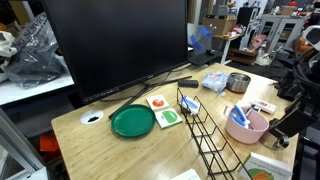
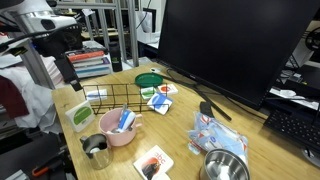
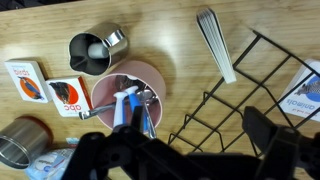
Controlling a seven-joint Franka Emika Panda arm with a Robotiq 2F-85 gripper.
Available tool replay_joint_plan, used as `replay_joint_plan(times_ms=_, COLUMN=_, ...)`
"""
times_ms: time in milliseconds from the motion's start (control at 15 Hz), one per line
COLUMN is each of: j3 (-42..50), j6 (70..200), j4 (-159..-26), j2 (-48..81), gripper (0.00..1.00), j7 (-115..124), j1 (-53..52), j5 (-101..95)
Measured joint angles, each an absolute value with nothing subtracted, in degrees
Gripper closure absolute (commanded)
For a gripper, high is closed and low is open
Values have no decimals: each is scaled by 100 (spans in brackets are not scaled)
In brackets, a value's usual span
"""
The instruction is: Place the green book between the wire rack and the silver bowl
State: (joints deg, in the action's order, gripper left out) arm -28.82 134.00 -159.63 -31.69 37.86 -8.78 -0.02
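Beside wire rack (image 2: pixel 118 98), pale yellow-green book (image 2: pixel 80 116) standing upright, darker cover picture, jaws spread, empty

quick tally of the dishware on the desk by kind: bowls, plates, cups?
Bowls: 2 (pink bowl, silver bowl)
Plates: 1 (green plate)
Cups: 1 (metal cup)
Total: 4
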Motion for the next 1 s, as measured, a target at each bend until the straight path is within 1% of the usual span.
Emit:
replay_joint_plan(times_ms=533, j3=-2836, j6=13461, j4=-15963, j2=-3026, gripper=0, j7=3788, j1=-913, j5=-14)
replay_joint_plan(times_ms=1000, j3=-2866, j6=13502, j4=-15979, j2=-2048, gripper=0, j7=3843, j1=-1066, j5=-157)
